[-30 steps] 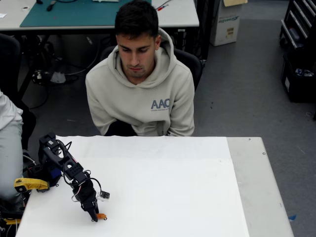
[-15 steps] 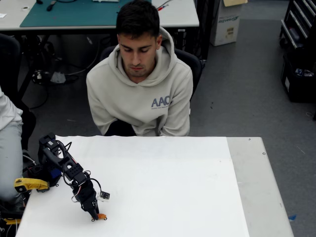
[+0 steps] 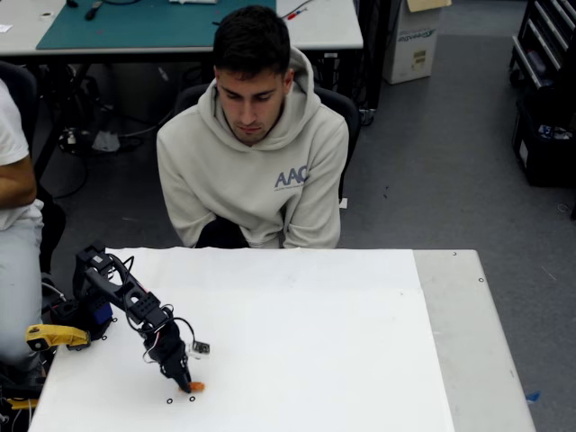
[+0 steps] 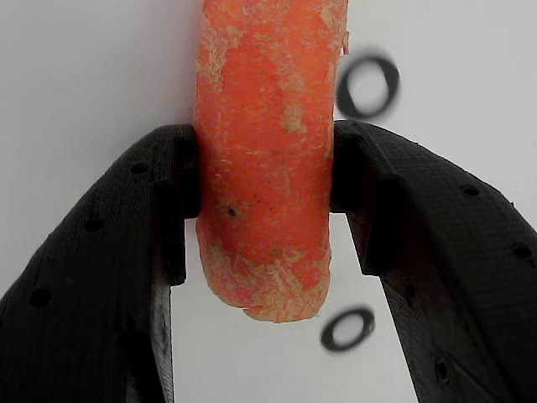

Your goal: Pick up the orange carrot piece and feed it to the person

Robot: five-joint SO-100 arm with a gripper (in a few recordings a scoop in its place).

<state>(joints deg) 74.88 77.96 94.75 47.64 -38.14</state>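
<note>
While the dark-haired person in the light beige hoodie with blue letters on the chest (image 3: pixel 255 153) sits just behind the far edge of the white-topped table (image 3: pixel 297 342) in the overhead view, head bent down toward it, the black robot arm (image 3: pixel 126 301) reaches out from its base at the table's left side. Its black two-finger gripper (image 3: pixel 188 385) points down near the table's front-left part, and the small bright-orange carrot piece (image 3: pixel 195 387) sits right at the fingertips, well apart from the person. Two tiny dark ring marks (image 3: pixel 169 400) lie on the table just in front of the gripper. At the table's left edge another person's arm in a white t-shirt sleeve (image 3: pixel 13 171) shows. In the wrist view the gripper (image 4: pixel 265 180) has both black perforated fingers (image 4: pixel 109 277) pressed against the carrot piece (image 4: pixel 264 159) from either side, pinching it about midway along its rough orange length, with the white table surface behind and two blurred dark rings (image 4: pixel 367 86) beside it.
</note>
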